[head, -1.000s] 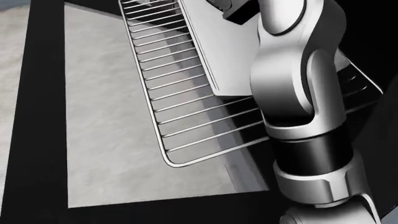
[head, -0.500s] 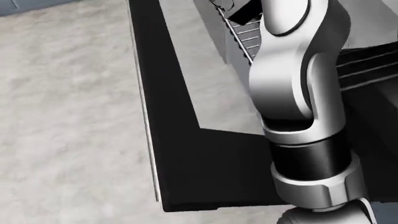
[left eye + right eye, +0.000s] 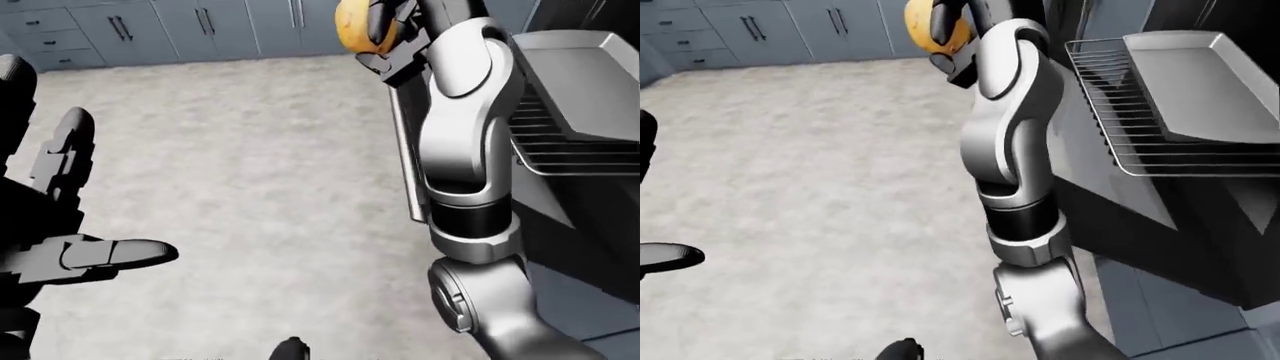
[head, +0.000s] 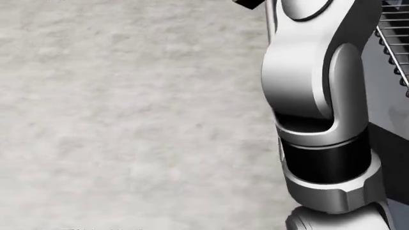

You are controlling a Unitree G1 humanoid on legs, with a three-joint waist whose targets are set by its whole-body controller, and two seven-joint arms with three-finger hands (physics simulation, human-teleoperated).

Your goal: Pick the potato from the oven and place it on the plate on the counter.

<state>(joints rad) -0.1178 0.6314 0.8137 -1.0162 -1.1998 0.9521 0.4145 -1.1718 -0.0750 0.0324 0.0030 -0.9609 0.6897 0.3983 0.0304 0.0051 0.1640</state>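
My right hand (image 3: 378,21) is shut on the yellow-brown potato (image 3: 353,18) at the top of the left-eye view; it also shows in the right-eye view (image 3: 925,24). The right arm (image 4: 313,96) fills the right of the head view. The hand holds the potato up over the floor, left of the open oven door (image 3: 1110,187). The pulled-out oven rack (image 3: 1140,112) carries a grey tray (image 3: 1200,82). My left hand (image 3: 60,225) is open at the left edge of the left-eye view, fingers spread. No plate or counter top shows.
Grey speckled floor (image 3: 250,172) fills the middle and left. Grey cabinet doors with handles (image 3: 160,26) run along the top. The open oven door and rack stick out on the right.
The whole head view has swung left: the oven door and rack have slid off to the right edge and floor now fills the frame. The right arm stays in the same place in view.
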